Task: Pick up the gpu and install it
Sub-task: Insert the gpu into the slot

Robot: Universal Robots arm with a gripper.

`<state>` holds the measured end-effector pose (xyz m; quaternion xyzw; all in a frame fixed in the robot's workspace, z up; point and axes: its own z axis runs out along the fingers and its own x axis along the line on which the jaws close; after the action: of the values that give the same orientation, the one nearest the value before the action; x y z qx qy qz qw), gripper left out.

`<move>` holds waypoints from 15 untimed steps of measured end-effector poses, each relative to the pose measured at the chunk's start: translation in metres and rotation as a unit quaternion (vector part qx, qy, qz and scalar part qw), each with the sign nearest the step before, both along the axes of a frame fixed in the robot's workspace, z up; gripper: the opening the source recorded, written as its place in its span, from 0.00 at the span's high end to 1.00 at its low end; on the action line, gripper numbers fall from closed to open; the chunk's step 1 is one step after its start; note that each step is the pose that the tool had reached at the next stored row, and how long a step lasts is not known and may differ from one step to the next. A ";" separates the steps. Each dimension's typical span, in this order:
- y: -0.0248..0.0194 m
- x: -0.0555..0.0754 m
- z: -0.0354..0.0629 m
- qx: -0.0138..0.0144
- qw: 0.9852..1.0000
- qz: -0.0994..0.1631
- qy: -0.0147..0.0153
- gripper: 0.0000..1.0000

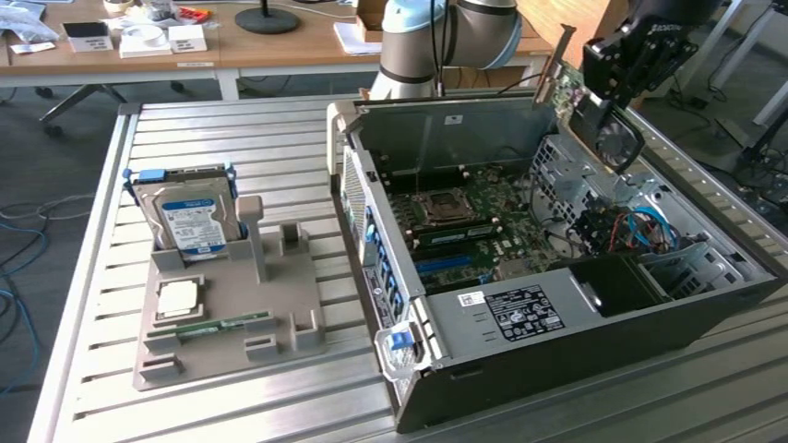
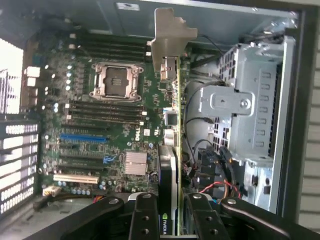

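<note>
The gpu [image 1: 600, 118] hangs in the air over the back right of the open computer case [image 1: 555, 314], its silver bracket [image 1: 553, 66] pointing up and toward the exterior view's left. My gripper [image 1: 630, 57] is shut on it. In the wrist view the gpu [image 2: 173, 150] shows edge-on, with its fan shroud between my black fingers [image 2: 145, 217] and its bracket [image 2: 167, 35] at the far end. Below it lies the green motherboard [image 2: 110, 110] with a blue slot [image 2: 82, 137] and a white slot [image 2: 75, 177]. The card is above the board and touches nothing.
A grey fixture [image 1: 228, 323] on the slatted metal table [image 1: 246, 138] holds a hard drive [image 1: 191, 220], a processor [image 1: 179, 297] and a memory stick [image 1: 221, 325]. Inside the case are a drive cage [image 2: 245, 110], red and blue cables [image 1: 634, 231] and the power supply [image 1: 518, 314].
</note>
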<state>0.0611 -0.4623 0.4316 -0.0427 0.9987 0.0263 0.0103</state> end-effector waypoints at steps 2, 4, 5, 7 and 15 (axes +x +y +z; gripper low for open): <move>0.0000 0.000 -0.0001 0.000 1.000 0.017 0.000 0.73; 0.0000 0.000 -0.0002 0.000 0.999 0.035 0.000 0.73; 0.0000 0.000 -0.0002 0.000 0.999 0.044 0.000 0.73; 0.0000 0.000 -0.0003 0.000 0.998 0.062 0.000 0.73; 0.0000 0.000 -0.0006 -0.001 0.992 0.128 0.000 0.73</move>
<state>0.0611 -0.4623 0.4310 -0.1701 0.9851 0.0263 0.0068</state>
